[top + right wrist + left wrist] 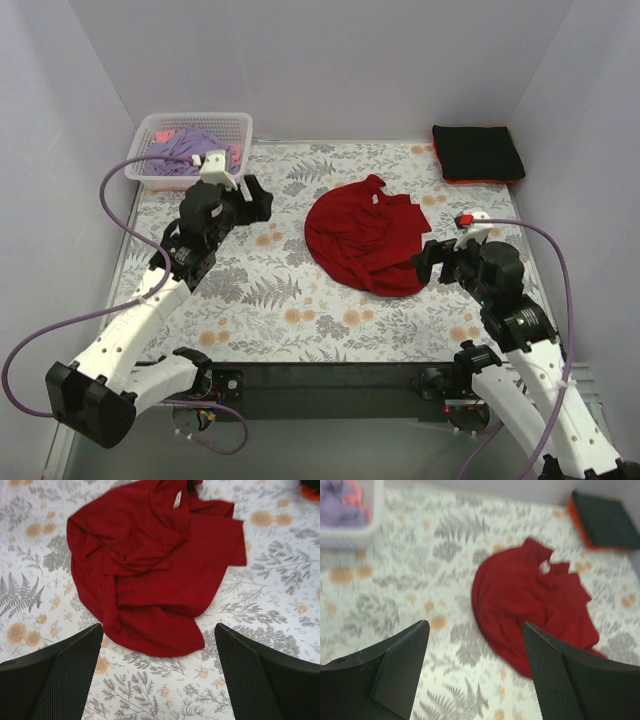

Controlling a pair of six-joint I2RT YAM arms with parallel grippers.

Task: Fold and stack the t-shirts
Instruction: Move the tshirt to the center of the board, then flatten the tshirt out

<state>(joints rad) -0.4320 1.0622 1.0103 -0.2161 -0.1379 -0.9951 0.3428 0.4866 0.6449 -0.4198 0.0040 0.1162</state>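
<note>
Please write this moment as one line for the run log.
red t-shirt: crumpled, not gripped | left end effector: open, empty | right end effector: open, empty | folded stack: far right corner

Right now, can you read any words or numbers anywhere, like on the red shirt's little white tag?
No words or numbers can be read in any view.
The white neck label on the red t-shirt: too small and blurred to read.
The basket, the floral cloth and the folded black t-shirt: no writing shows on them.
</note>
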